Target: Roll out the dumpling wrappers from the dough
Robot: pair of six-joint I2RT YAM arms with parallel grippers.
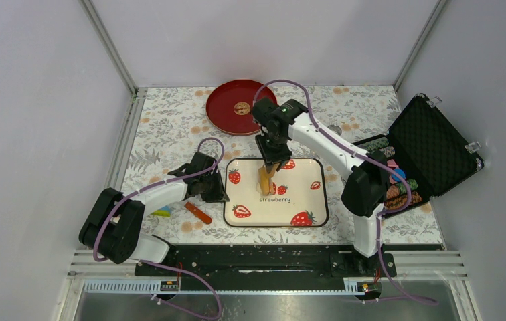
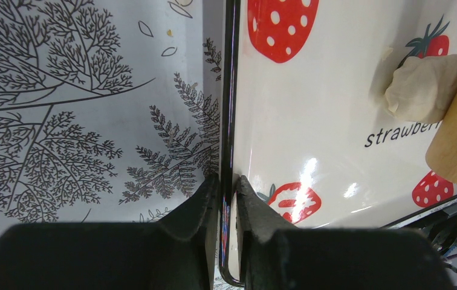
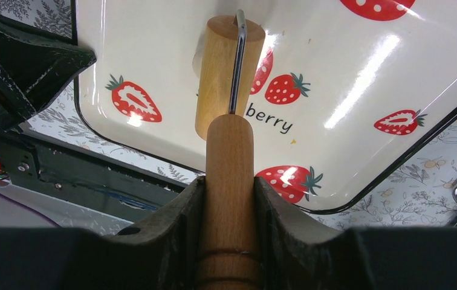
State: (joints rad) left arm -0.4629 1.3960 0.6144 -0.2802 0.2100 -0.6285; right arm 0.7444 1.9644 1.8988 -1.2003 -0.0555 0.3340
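- We see the left gripper (image 2: pixel 229 199) nearly closed, its fingers (image 2: pixel 199 211) pinching the black left rim of the tray (image 2: pixel 311 90), one finger outside on the cloth (image 1: pixel 170 127) and one inside.
- We see the right gripper (image 3: pixel 229 184) part open, clamped on both sides of the wooden handle (image 3: pixel 229 157) of the roller (image 3: pixel 226 72).
- The roller's barrel sits down on the tray, left of its middle, beside the printed word.
- The dough (image 2: pixel 422 87) is a pale lump on the tray, touching the barrel's left side and partly tucked under it.
- Right of the roller, we find the tray floor bare up to its right rim.
- The tray's near edge runs close to the black rail (image 1: pixel 264 257) at the arms' bases.
- Beyond the far edge, apart from it, lies the red plate (image 1: pixel 223 100); the small tan disc (image 1: pixel 241 107) at its centre is print.
- Right of the tray, the open case (image 1: pixel 431 144) of chips (image 1: pixel 397 187) crowds the right arm's base.
- An orange stick (image 1: pixel 198 212) lies just left of the tray's near corner, under the left arm.
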